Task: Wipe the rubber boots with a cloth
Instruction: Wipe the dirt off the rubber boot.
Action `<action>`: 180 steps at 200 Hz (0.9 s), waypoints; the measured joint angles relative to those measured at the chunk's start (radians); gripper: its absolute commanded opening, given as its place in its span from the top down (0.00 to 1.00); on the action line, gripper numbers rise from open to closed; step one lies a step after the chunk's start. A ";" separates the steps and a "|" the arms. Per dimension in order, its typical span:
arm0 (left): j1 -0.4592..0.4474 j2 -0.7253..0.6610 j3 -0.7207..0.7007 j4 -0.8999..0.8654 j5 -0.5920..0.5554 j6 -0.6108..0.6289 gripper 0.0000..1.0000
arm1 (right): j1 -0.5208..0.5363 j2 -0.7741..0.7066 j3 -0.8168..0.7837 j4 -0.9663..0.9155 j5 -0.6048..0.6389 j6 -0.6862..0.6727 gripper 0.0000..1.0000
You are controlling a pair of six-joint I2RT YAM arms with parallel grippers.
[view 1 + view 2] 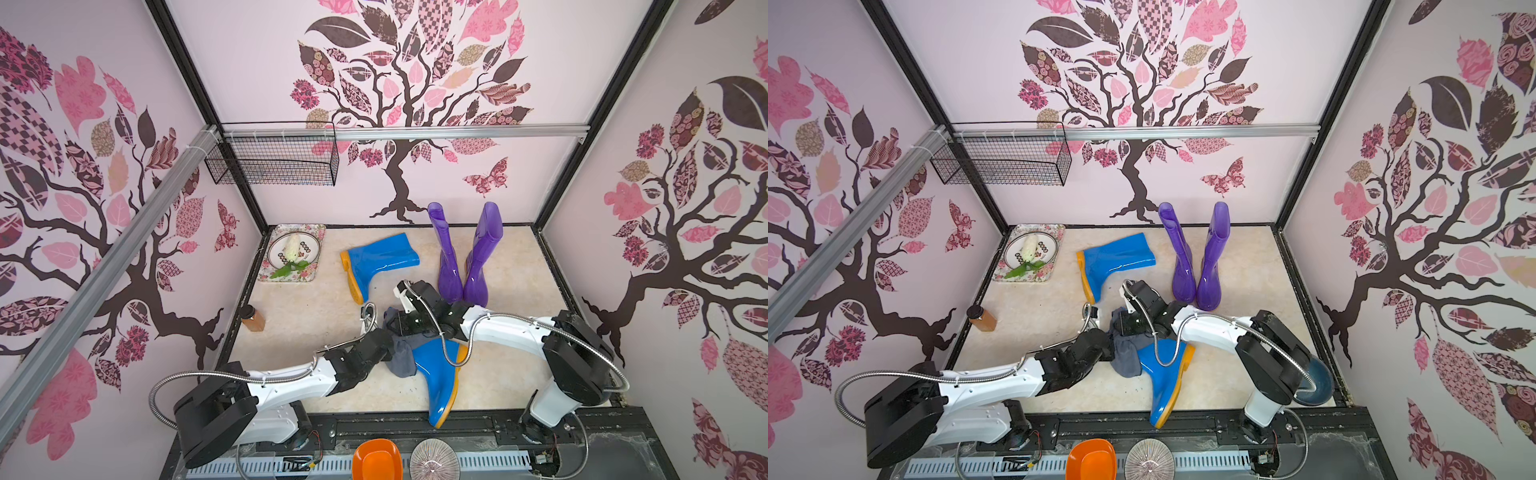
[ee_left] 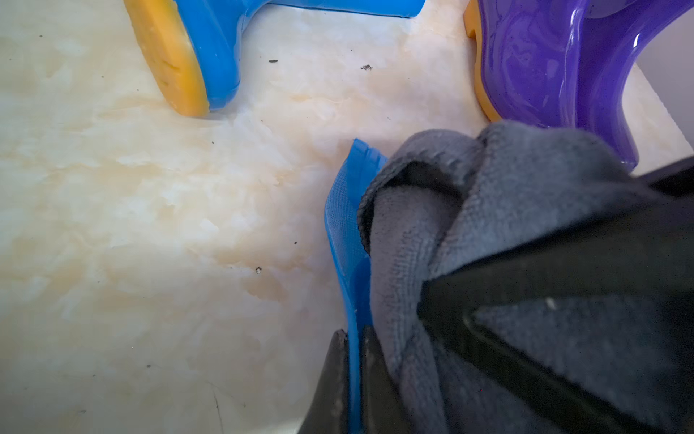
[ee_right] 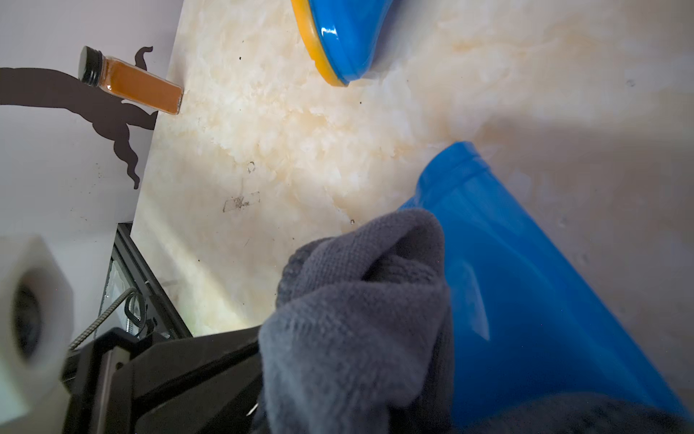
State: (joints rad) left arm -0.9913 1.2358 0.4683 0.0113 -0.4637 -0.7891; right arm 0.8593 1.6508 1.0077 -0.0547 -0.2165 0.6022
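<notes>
A blue rubber boot (image 1: pixel 440 374) (image 1: pixel 1163 374) lies on its side at the front of the floor, toe over the front edge. My left gripper (image 2: pixel 353 360) (image 1: pixel 388 338) is shut on the thin rim of its shaft (image 2: pixel 345 225). The dark grey cloth (image 1: pixel 401 357) (image 2: pixel 507 210) (image 3: pixel 356 308) is bunched over that shaft (image 3: pixel 525 282). My right gripper (image 1: pixel 399 324) is shut on the cloth, and its fingers are buried in the fabric. Another blue boot (image 1: pixel 378 259) lies farther back. Two purple boots (image 1: pixel 449 257) (image 1: pixel 482 257) stand upright near the back wall.
A floral tray (image 1: pixel 291 253) with a plate and flower sits at the back left. A spice bottle (image 1: pixel 253 319) (image 3: pixel 131 84) stands by the left wall. A wire basket (image 1: pixel 274 162) hangs above. An orange bowl (image 1: pixel 376 459) and ribbed dish (image 1: pixel 434 459) sit in front.
</notes>
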 measured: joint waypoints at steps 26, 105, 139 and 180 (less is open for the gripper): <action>0.000 -0.017 -0.008 0.008 0.006 0.000 1.00 | -0.003 -0.098 -0.116 0.001 0.091 0.001 1.00; 0.000 -0.016 -0.014 0.050 0.005 0.003 1.00 | -0.011 -0.569 -0.420 -0.293 0.288 0.045 1.00; 0.000 -0.001 -0.014 0.063 0.005 0.004 1.00 | -0.014 -0.506 -0.438 -0.193 0.183 0.044 1.00; 0.000 0.019 -0.014 0.060 0.005 0.006 1.00 | -0.013 -0.200 -0.207 -0.076 0.045 0.027 1.00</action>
State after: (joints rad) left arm -0.9913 1.2549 0.4541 0.0715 -0.4583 -0.7826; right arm 0.8467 1.4509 0.8005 -0.1310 -0.1719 0.6292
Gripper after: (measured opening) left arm 0.055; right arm 0.191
